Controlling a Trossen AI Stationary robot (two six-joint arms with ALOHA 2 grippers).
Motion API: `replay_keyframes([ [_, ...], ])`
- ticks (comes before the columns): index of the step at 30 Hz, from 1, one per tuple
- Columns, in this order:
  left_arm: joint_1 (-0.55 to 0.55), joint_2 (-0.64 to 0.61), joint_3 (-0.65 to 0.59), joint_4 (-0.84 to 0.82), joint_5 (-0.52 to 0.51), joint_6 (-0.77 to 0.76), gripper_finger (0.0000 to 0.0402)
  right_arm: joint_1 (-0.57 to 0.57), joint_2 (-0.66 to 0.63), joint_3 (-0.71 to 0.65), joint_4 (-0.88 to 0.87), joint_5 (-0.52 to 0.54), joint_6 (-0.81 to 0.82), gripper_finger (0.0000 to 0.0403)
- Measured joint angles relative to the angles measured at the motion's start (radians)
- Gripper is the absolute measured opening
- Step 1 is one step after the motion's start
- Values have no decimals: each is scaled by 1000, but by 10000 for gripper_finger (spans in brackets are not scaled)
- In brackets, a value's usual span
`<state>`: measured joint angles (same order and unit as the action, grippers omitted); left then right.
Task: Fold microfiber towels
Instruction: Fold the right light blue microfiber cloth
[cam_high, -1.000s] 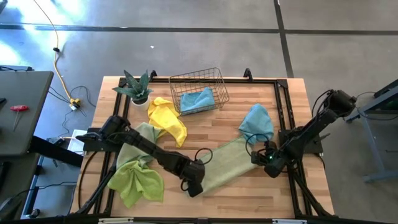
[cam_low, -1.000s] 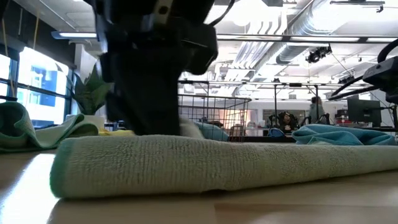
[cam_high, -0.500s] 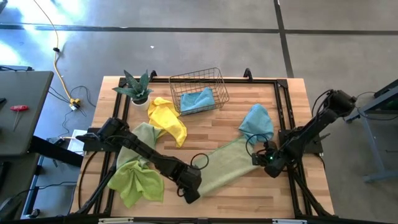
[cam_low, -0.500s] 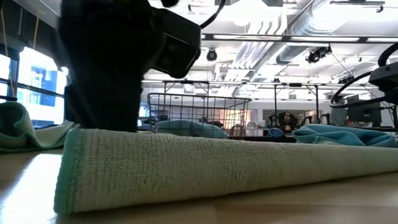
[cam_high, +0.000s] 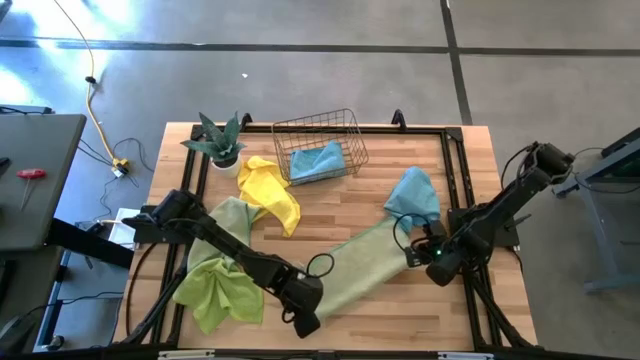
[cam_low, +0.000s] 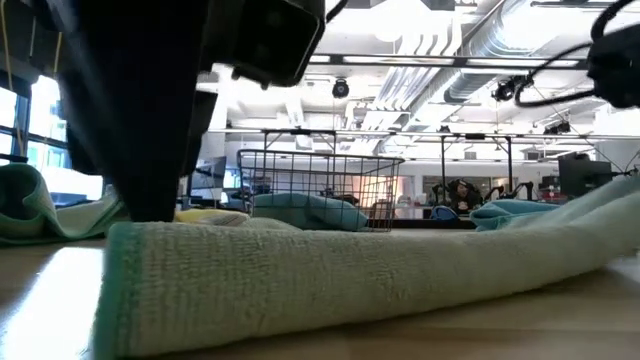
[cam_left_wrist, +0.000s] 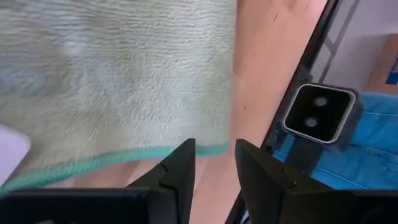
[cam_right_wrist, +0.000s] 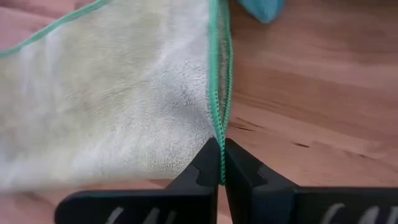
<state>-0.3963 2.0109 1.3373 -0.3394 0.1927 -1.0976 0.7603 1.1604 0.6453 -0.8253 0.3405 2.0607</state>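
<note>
High view shows the pale sage towel (cam_high: 362, 262) lying diagonally between both arms, right gripper (cam_right_wrist: 221, 163) clenched on its upper-right hemmed edge, left gripper (cam_left_wrist: 211, 163), fingers apart and not gripping, poised over its lower-left end.

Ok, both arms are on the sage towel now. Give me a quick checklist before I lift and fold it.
1. Right gripper shut on the pale sage towel edge: ok, the fingers pinch the green hem.
2. Left gripper holding the opposite end: not ok, the fingers stand apart at the teal hem with no cloth visibly between them.
3. Towel lying flat: not ok, its right end rises off the table in the low view.
4. Fold path free of the light blue towel: cannot tell, it lies close to the right end.
5. Lime green towel apart from the left end: ok.
</note>
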Motion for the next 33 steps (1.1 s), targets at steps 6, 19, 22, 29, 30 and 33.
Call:
replay_keyframes([
  [6, 1, -69, 0, 51, -45, -40, 105, -34, 49, 28, 119, -4, -125, 0],
  [19, -68, -331, 1, 68, -410, 19, 105, -113, 317, 93, 546, -33, -293, 0],
  [22, -83, -376, 2, 58, -448, 61, 105, -122, 391, 178, 549, -16, -313, 0],
  [29, -128, -459, -4, -35, -466, 155, 105, -170, 609, 438, 541, -22, -418, 0],
  [30, -129, -462, 1, -18, -467, 164, 105, -176, 638, 474, 523, -26, -434, 0],
  [33, -138, -481, -4, -83, -472, 182, 105, -199, 722, 583, 533, -40, -474, 0],
])
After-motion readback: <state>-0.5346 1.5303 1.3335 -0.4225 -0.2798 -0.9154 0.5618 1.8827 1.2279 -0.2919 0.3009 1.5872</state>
